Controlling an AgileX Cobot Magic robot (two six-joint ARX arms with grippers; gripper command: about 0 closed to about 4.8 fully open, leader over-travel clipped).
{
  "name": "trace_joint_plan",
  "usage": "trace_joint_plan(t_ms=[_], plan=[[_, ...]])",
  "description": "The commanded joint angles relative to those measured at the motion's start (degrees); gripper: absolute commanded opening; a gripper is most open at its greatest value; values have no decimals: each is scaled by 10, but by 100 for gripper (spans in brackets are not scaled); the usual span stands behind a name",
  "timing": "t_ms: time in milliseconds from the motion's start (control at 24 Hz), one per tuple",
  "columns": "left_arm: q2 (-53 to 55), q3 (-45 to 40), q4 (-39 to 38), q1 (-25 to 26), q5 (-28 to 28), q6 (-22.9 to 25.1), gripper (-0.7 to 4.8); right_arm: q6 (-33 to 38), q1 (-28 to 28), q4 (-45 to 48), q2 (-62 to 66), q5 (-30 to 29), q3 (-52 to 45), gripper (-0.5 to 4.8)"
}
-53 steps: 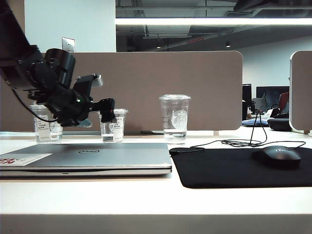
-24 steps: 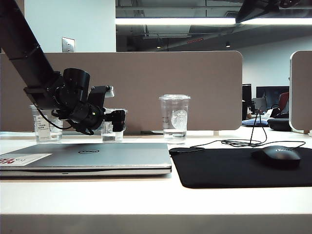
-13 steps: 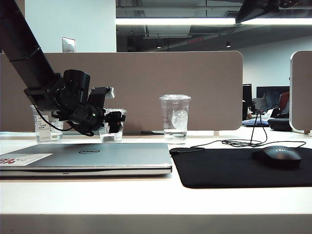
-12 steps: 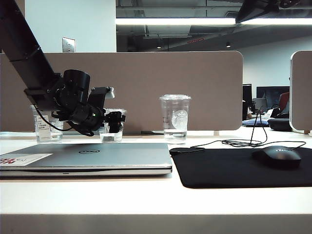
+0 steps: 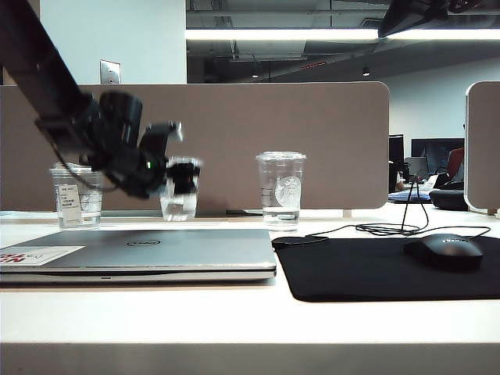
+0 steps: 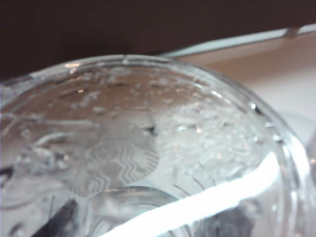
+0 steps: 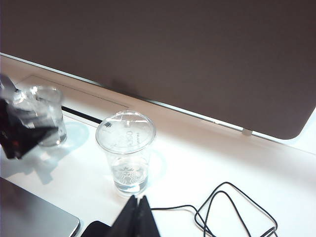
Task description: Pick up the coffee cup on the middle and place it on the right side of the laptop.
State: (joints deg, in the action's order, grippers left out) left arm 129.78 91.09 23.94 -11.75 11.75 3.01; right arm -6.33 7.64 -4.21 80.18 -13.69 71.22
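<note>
The left gripper (image 5: pixel 184 178) sits at the left centre of the exterior view, its jaws clamped on the coffee cup (image 5: pixel 179 205), the short clear cup in the middle of the three. The cup looks just clear of the bench (image 5: pixel 234 320), though the blur makes that uncertain. In the left wrist view the cup's lid and faint round logo (image 6: pixel 123 163) fill the frame, so the cup is right against that camera. The step in hand reads as the lift after the grasp.

The next move calls for raising the cup high enough to pass the laptop (image 5: pixel 141 251), then carrying it rightward to a spot beside the laptop's right edge. That room is tight: the black mouse mat (image 5: pixel 391 267) lies just beside the laptop, with a cable (image 5: pixel 391 228) trailing behind it, and the taller clear cup (image 5: pixel 280 187) stands behind the gap. A bare strip of bench behind the laptop and in front of the tall cup looks like the likeliest landing place. The other short cup (image 5: pixel 76 195) at far left is well apart from the path.

The right gripper (image 7: pixel 137 217) shows at the lower edge of its wrist view, jaws closed together and empty, held high above and to the right of the tall cup (image 7: pixel 126 150), out of the way of the placing.
</note>
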Motion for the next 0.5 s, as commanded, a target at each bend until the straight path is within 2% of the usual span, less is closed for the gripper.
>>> trace_joint_plan(t_ms=[42, 125, 167, 292, 375, 500], plan=[[-43, 2, -28, -2, 83, -11, 304, -2, 0, 10, -3, 0, 3, -6], [-73, 2, -76, -2, 127, -38, 304, -2, 0, 10, -5, 0, 3, -6], [-97, 2, -118, -2, 163, -42, 304, -2, 0, 10, -9, 0, 3, -6], [-137, 2, -182, -6, 213, -41, 304, -2, 0, 10, -20, 1, 3, -6], [-164, 2, -205, -17, 240, -38, 304, -2, 0, 10, -30, 3, 3, -5], [-186, 2, -217, -36, 247, -34, 304, -14, 0, 5, -40, 12, 3, -6]])
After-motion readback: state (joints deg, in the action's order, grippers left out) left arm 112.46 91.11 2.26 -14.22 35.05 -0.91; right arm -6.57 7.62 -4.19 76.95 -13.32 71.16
